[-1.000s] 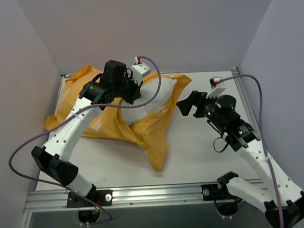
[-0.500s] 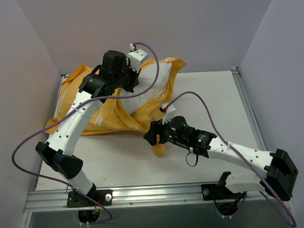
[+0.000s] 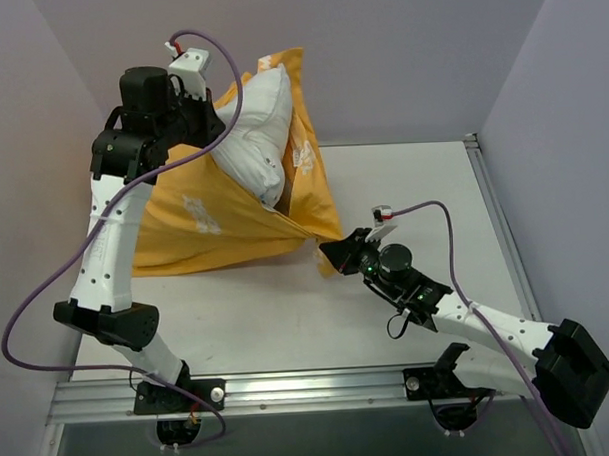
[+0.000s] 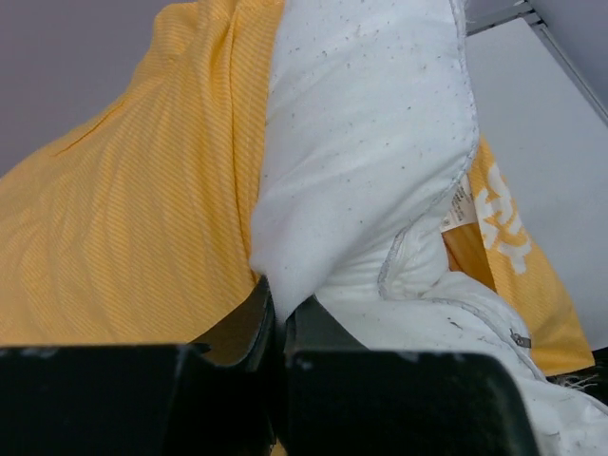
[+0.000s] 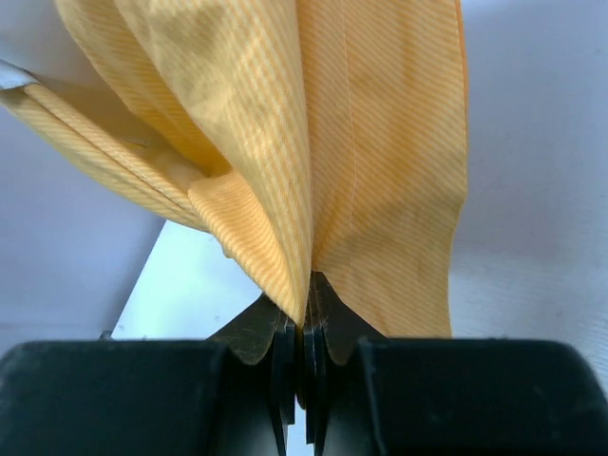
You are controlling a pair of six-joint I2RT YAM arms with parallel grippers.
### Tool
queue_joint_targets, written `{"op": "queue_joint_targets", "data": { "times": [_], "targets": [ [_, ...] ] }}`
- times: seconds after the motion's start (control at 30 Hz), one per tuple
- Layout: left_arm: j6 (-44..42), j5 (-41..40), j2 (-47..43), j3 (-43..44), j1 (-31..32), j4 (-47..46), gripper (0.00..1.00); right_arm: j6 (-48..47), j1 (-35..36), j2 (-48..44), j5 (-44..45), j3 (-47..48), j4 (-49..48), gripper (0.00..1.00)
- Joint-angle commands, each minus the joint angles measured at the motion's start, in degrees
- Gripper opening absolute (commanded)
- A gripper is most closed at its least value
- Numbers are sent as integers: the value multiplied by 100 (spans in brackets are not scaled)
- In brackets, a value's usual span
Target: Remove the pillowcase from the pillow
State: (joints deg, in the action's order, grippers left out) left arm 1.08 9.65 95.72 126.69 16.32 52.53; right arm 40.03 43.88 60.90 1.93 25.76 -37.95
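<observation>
Left gripper [image 3: 203, 119] clamps tight on the plump white rectangular pillow [image 3: 256, 125] and holds it raised above the white table [image 3: 413, 184], half out of the orange-yellow fabric pillowcase [image 3: 194, 222]. Right gripper [image 3: 337, 255] pinches the pillowcase's low corner, jaws closed. The fabric is taut between the two.

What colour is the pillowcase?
Orange-yellow with fine stripes; the pillowcase shows best in the right wrist view.

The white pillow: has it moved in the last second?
Yes. The left gripper has lifted the pillow up and leftward, so it now rises past the far edge of the table.
</observation>
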Motion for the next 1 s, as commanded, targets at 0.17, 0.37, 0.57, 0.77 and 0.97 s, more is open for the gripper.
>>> {"op": "queue_joint_targets", "data": {
  "times": [0.17, 0.37, 0.57, 0.77, 0.97],
  "targets": [
    [383, 475, -449, 585, -384, -1079, 2, -153, -187, 1668, -544, -20, 140, 0],
    [138, 600, -1020, -1162, 221, -1228, 2, -1205, -213, 1752, -503, 1833, 1911, 69],
    [234, 468, -1065, -2455, 626, -1657, 2, -1972, -389, 352, -141, 3109, 4100, 86],
    [340, 397, -477, -2176, 1198, -1773, 2, -1605, 163, 554, -308, 4139, 4396, 100],
    [384, 319, -396, -2087, 1374, -1790, 2, -673, 402, 1098, -265, 3964, 3506, 100]
  ]
}}
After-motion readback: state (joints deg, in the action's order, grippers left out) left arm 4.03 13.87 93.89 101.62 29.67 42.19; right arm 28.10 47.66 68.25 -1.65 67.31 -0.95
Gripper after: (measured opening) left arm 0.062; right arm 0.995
